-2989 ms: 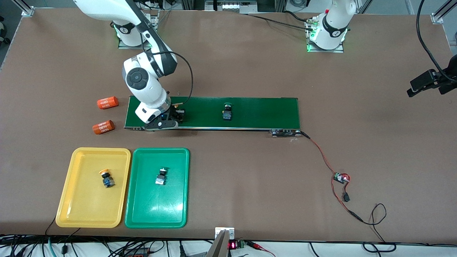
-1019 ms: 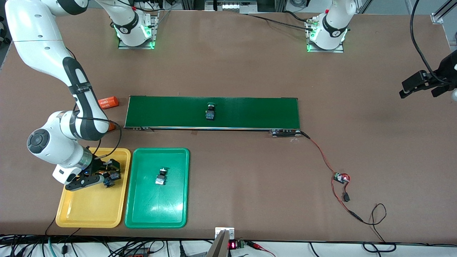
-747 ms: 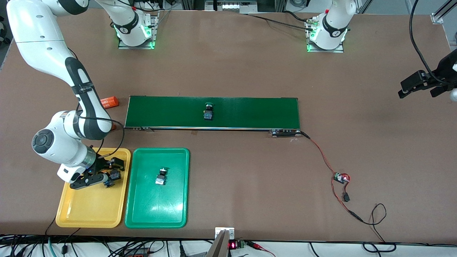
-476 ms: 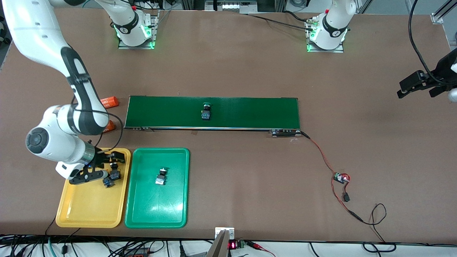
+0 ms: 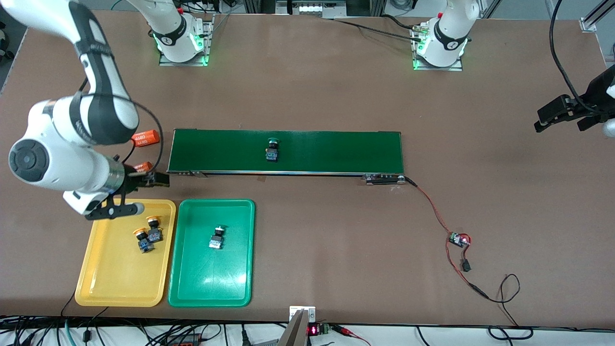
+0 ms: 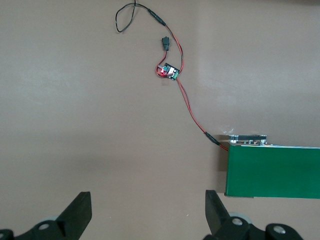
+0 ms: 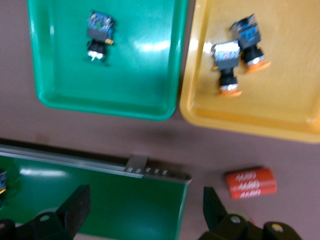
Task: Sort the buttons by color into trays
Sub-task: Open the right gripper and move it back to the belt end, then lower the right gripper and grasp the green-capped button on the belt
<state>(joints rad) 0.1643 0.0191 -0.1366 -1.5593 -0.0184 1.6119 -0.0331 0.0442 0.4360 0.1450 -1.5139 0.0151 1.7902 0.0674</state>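
Two yellow-capped buttons (image 5: 148, 234) are sorted in the yellow tray (image 5: 115, 288), lower left of the frame; one green-capped button (image 5: 217, 238) lies in the green tray (image 5: 211, 288), another (image 5: 272, 150) on the belt (image 5: 336, 151). The right gripper (image 5: 137, 194) is held above the yellow tray's edge, fingers apart, empty. The left gripper (image 5: 559, 115) is parked at the frame's right edge over bare worktop (image 5: 336, 240), fingers apart.

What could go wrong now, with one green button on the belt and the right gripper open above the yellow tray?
The green-capped button lies on the dark green belt; if the belt runs, a grasp could miss. The two yellow-capped buttons in the yellow tray lie together, so the right gripper, open above its rim, could knock them. The left gripper waits, open.
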